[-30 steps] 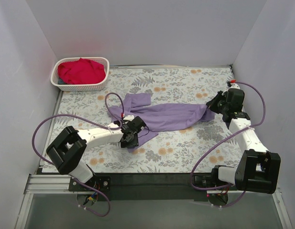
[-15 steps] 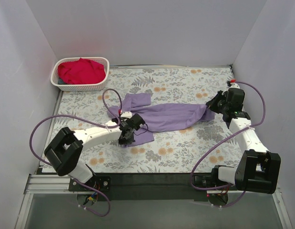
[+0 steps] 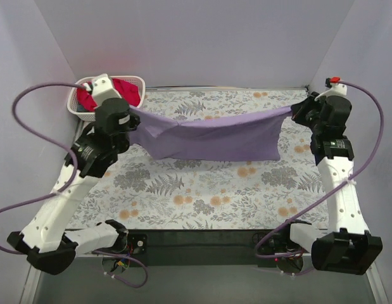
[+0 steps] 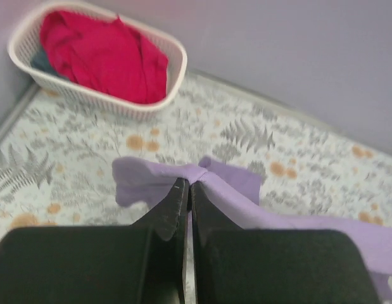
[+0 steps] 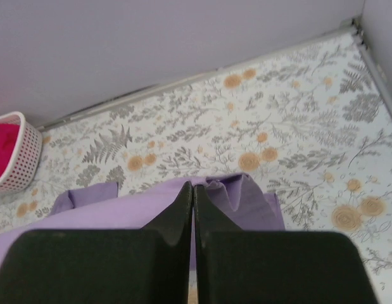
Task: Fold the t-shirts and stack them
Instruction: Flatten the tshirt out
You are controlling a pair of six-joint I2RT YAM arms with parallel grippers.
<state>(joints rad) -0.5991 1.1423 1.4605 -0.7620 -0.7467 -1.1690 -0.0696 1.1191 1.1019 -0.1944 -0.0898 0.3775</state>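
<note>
A: Where is the lavender t-shirt (image 3: pixel 208 136)?

B: It's lifted off the worktop (image 3: pixel 202 196) and strung like a hammock across the far half. It sags in the middle and its lower edge hangs free. The left end effector (image 3: pixel 132 114) is pressed together on cloth at the left end. The right end effector (image 3: pixel 298 111) pinches the right end the same way.

A: And the red t-shirt (image 4: pixel 101 54)?

B: Bunched in the basket (image 4: pixel 177 66) at the far left, close to the left arm.

A: How do I lay the lavender one down well?

B: My judgement is to bring both ends down together and level. Pull just enough to take out the sag, because those pinches look thin and could slip. Let the hanging edge touch first, then draw both ends the same way so the cloth spreads flat. Steer the left side clear of the basket.
</note>
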